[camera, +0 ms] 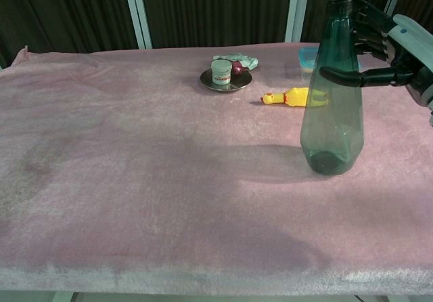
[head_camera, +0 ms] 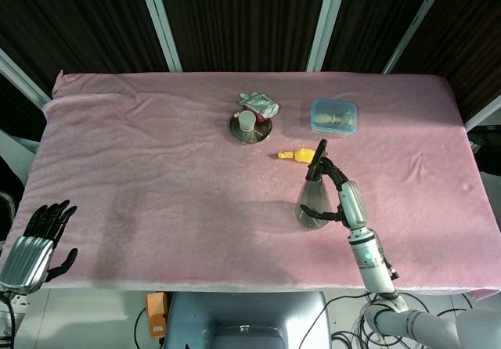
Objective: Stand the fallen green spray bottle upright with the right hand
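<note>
green spray bottle [camera: 332,105] seen upright on pink cloth [camera: 135,180], right of table centre, base down. right hand [camera: 385,48] wrapped round upper body, thumb across front (grip looks light). risk: bottle tall w/ narrow neck, soft cloth underneath, so tip-over likely if fingers are dragged off sideways. rubber chicken [camera: 291,98] just behind. left hand [head_camera: 37,235] off table edge, nothing held.

The right arm [head_camera: 374,263] is extended forward from the lower right of the head view, its silver forearm angled up and slightly left. The right hand [head_camera: 338,195] is held with its dark fingers [camera: 352,77] wrapped around a bottle's body. The left hand [head_camera: 37,239] is seen at the lower left, held low, its fingers apart and gripping nothing.
</note>
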`<state>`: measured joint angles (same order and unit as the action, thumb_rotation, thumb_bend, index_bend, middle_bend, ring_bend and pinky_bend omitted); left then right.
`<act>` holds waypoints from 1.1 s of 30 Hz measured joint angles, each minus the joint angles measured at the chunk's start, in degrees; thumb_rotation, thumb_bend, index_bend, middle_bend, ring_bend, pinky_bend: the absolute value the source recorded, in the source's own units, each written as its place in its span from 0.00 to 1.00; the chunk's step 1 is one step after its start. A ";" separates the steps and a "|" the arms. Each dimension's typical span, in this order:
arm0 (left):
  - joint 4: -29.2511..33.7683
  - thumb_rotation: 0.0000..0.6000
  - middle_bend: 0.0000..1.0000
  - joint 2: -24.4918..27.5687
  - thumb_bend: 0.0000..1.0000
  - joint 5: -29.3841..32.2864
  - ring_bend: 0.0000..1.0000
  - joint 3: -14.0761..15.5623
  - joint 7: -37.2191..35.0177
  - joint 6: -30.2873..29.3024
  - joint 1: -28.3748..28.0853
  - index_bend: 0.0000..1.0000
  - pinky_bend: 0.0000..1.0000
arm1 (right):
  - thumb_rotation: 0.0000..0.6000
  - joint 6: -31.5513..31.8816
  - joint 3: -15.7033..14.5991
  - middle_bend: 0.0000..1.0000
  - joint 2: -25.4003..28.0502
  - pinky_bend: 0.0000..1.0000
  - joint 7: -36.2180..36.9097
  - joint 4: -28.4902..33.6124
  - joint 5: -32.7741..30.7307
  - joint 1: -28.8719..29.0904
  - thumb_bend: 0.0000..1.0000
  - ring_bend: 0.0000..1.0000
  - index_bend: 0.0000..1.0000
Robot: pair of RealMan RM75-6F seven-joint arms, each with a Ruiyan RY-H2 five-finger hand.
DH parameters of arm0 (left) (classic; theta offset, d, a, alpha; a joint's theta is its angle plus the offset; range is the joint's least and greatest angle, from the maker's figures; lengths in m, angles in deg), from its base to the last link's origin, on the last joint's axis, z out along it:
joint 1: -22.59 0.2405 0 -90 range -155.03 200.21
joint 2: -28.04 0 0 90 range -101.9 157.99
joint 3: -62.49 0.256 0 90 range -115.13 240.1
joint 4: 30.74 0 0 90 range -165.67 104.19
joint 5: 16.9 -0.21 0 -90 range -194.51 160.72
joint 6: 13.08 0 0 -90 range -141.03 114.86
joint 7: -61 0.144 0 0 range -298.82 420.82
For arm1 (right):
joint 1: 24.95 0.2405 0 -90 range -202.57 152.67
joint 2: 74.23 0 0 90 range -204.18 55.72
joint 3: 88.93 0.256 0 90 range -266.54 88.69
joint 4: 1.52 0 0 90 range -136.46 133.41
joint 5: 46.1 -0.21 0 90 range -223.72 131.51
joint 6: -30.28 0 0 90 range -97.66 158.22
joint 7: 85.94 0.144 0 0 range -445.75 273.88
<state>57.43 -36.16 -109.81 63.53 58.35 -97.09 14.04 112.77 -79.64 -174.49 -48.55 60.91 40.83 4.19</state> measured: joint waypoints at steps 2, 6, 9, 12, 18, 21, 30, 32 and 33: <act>0.07 1.00 0.00 0.03 0.39 0.04 0.00 0.01 0.10 0.01 0.01 0.00 0.00 | 1.00 0.18 -0.25 0.35 0.50 0.38 0.18 0.37 0.11 -0.52 0.26 0.23 0.14; 0.12 1.00 0.00 0.04 0.39 0.10 0.00 0.02 0.18 0.04 0.03 0.00 0.00 | 1.00 0.42 -0.81 0.35 1.48 0.38 0.37 0.86 0.45 -1.33 0.26 0.23 0.14; 0.19 1.00 0.00 0.02 0.39 0.06 0.00 0.04 0.33 0.08 0.01 0.00 0.00 | 1.00 0.51 -1.02 0.35 2.12 0.38 0.49 1.22 0.69 -1.74 0.26 0.23 0.14; 0.28 1.00 0.00 0.04 0.39 0.06 0.00 0.05 0.41 0.02 0.03 0.00 0.00 | 1.00 0.92 -1.27 0.35 2.60 0.38 0.61 1.50 1.02 -2.24 0.26 0.23 0.14; 0.32 1.00 0.00 0.09 0.39 0.08 0.00 0.05 0.34 0.06 0.01 0.00 0.00 | 1.00 2.40 -2.66 0.34 4.46 0.38 0.54 2.67 2.34 -3.87 0.25 0.23 0.14; 0.33 1.00 0.00 0.07 0.39 -0.04 0.00 0.11 0.43 0.04 0.01 0.00 0.00 | 1.00 2.99 -3.52 0.34 5.85 0.38 0.10 3.76 3.17 -4.67 0.23 0.23 0.14; 0.41 1.00 0.00 0.16 0.39 -0.09 0.00 0.09 0.36 -0.32 0.17 0.00 0.00 | 1.00 5.56 -6.43 0.29 11.52 0.38 -4.42 8.50 5.53 -7.96 0.20 0.21 0.11; 0.42 1.00 0.00 0.14 0.39 -0.14 0.00 0.12 0.39 -0.34 0.19 0.00 0.00 | 1.00 6.58 -7.13 0.28 13.28 0.37 -6.86 9.89 5.87 -9.20 0.19 0.20 0.10; 0.43 1.00 0.00 0.14 0.39 -0.18 0.00 0.14 0.41 -0.37 0.21 0.00 0.00 | 1.00 7.09 -7.48 0.27 14.13 0.37 -8.06 10.60 6.02 -9.84 0.19 0.20 0.10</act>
<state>57.86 -36.02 -109.98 63.67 58.76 -97.46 14.25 119.85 -87.12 -160.36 -56.61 71.51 46.85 -5.65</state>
